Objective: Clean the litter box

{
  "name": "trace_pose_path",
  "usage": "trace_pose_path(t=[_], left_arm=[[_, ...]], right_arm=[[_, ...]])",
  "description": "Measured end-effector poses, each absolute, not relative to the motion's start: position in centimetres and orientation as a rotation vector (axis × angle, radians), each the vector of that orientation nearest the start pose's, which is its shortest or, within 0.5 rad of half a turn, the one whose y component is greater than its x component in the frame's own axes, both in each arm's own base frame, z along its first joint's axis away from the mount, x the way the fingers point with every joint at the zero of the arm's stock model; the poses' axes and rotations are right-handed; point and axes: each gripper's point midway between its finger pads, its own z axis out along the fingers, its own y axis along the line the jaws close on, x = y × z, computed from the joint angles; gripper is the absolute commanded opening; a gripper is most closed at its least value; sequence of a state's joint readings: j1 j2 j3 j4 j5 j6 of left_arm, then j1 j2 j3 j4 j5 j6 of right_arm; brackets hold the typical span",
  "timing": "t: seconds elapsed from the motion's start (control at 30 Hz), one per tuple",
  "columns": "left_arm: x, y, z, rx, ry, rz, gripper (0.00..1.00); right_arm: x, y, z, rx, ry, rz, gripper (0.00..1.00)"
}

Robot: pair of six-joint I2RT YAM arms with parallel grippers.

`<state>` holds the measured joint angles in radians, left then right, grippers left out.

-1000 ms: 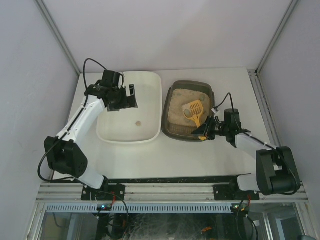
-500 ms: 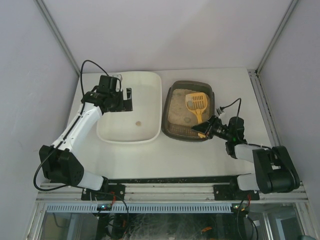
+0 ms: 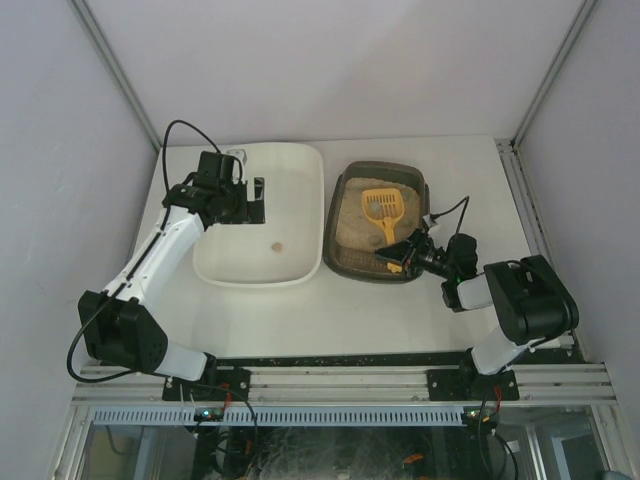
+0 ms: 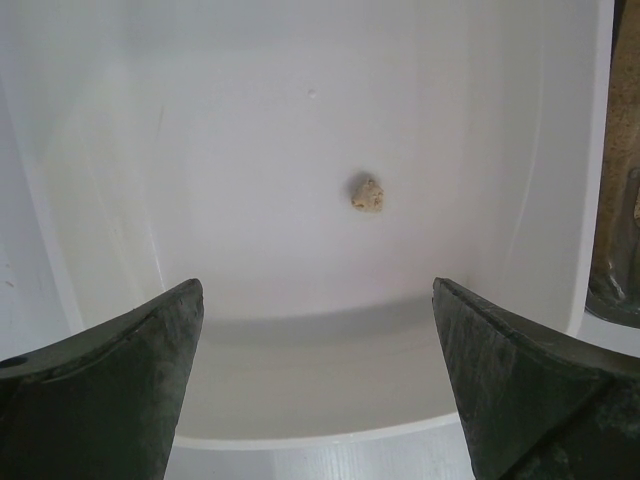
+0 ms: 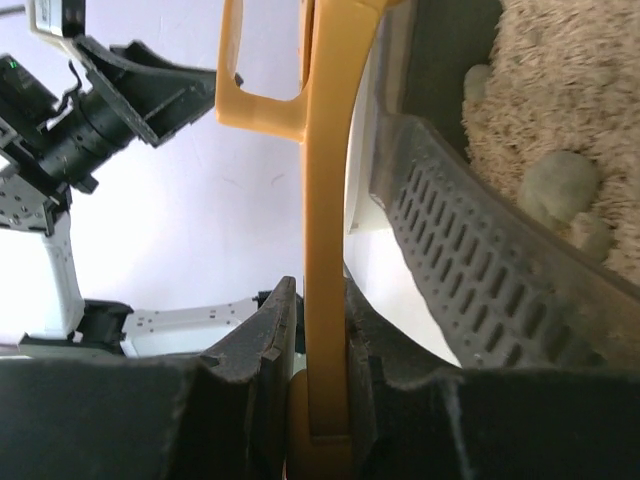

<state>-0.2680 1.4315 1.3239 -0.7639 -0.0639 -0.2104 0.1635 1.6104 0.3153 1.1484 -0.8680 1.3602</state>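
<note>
The litter box (image 3: 381,168) is a dark brown tray with beige litter, standing right of centre. A yellow scoop (image 3: 383,206) lies with its slotted head over the litter and its handle reaching back over the near rim. My right gripper (image 3: 398,260) is shut on that handle at the box's near right corner. In the right wrist view the scoop handle (image 5: 325,190) runs up between the shut fingers of the right gripper (image 5: 325,300), beside the ribbed rim (image 5: 470,260), and pale clumps (image 5: 560,185) sit in the litter. My left gripper (image 3: 256,199) hangs open over the white tub, holding nothing.
A white tub (image 3: 300,160) stands left of the litter box, almost touching it. One small beige clump (image 3: 275,246) lies on its floor. In the left wrist view this clump (image 4: 367,193) shows beyond the open left gripper (image 4: 318,290), above the tub's wall (image 4: 500,150).
The right arm has shifted at the elbow, its gripper staying near the box's corner. The scoop head went from tilted over the box's middle to lying flatter nearer the far end. The left gripper shifted slightly left, then stayed still.
</note>
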Motion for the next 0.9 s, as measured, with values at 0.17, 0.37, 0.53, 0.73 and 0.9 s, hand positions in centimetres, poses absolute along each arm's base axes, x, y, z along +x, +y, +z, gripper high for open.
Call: trace_pose_path(t=[0.17, 0.37, 0.53, 0.73, 0.9], left_arm=[[35.0, -9.6, 19.1, 0.065, 2.444, -0.147, 1.0], [35.0, -9.6, 19.1, 0.075, 2.445, -0.15, 1.0], [35.0, -9.7, 19.1, 0.077, 2.445, -0.153, 0.99], [34.9, -9.6, 19.1, 0.075, 2.445, -0.151, 1.0], [34.9, -9.0, 19.4, 0.075, 2.444, -0.136, 1.0]], right_arm=[[27.7, 21.2, 13.6, 0.38, 2.008, 1.759, 0.0], [28.3, 22.0, 14.5, 0.28, 2.069, 1.633, 0.0], [28.5, 20.4, 14.4, 0.29, 2.075, 1.561, 0.0], [28.1, 20.1, 13.6, 0.325, 2.115, 1.554, 0.0], [27.8, 21.6, 14.0, 0.271, 2.186, 1.501, 0.0]])
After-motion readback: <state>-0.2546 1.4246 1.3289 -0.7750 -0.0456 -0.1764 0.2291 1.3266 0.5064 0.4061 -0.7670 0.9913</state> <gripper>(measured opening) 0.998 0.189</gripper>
